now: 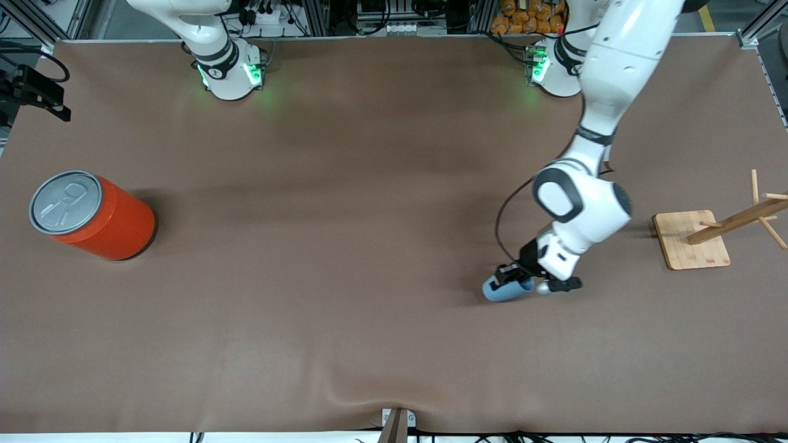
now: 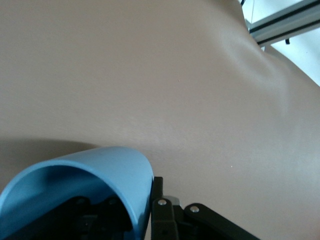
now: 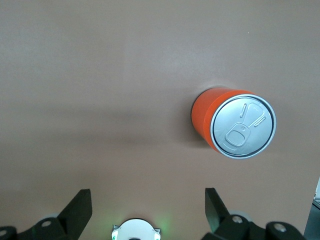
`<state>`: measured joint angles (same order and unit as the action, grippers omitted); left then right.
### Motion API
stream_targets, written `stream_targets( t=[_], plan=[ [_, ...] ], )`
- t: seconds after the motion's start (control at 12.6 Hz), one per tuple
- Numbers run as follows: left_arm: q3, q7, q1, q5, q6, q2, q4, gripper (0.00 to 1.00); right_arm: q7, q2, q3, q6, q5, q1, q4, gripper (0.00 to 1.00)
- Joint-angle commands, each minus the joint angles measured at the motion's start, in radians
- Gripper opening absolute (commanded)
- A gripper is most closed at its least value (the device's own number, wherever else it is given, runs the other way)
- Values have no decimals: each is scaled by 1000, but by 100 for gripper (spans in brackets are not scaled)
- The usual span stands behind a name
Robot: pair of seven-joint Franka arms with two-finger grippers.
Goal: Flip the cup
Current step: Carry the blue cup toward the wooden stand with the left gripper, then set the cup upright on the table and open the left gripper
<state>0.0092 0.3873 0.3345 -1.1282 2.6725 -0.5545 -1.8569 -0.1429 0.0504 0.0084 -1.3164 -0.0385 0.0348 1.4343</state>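
Cup (image 1: 506,290) sideways in left gripper (image 1: 514,282) jaws, seemingly clamped on rim, partly hidden; right gripper (image 3: 147,210) jaws spread.

Around the cup (image 1: 506,289) you have bare table (image 1: 345,258); the wooden rack (image 1: 708,237) stands near it; the orange can (image 1: 92,215) sits well apart.

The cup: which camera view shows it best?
The left wrist view: the cup fills the near field, on its side, with one finger of the left claw inside its mouth. The front view shows it small, partly covered by that claw. The right wrist view does not show it.
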Motion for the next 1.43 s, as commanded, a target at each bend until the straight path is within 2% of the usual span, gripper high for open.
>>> stream_targets(
  t=[0.0,0.16,0.4,0.56,0.64,0.95,1.19,1.35],
  plan=[
    [18,-46,-46,120,-125,102,-62,0,-7,-12,5,17,0,7,-26,100],
    [52,-149,-81,334,-273,145,-47,0,-6,-12,5,17,0,5,-26,100],
    [57,-257,-141,610,-474,153,59,0,-10,-12,7,19,0,7,-26,100],
    [58,-374,-141,840,-528,151,123,0,-10,-11,7,19,9,8,-26,100],
    [58,-408,-143,901,-545,150,143,0,-10,-12,7,19,9,7,-26,100],
    [72,-438,-138,1100,-583,134,154,0,-10,-12,7,20,9,7,-26,100],
    [81,-453,-150,1119,-568,71,179,0,-10,-12,7,25,9,10,-25,100],
    [87,-462,-172,1134,-511,70,159,0,-10,-12,5,25,17,10,-25,100]
  ],
)
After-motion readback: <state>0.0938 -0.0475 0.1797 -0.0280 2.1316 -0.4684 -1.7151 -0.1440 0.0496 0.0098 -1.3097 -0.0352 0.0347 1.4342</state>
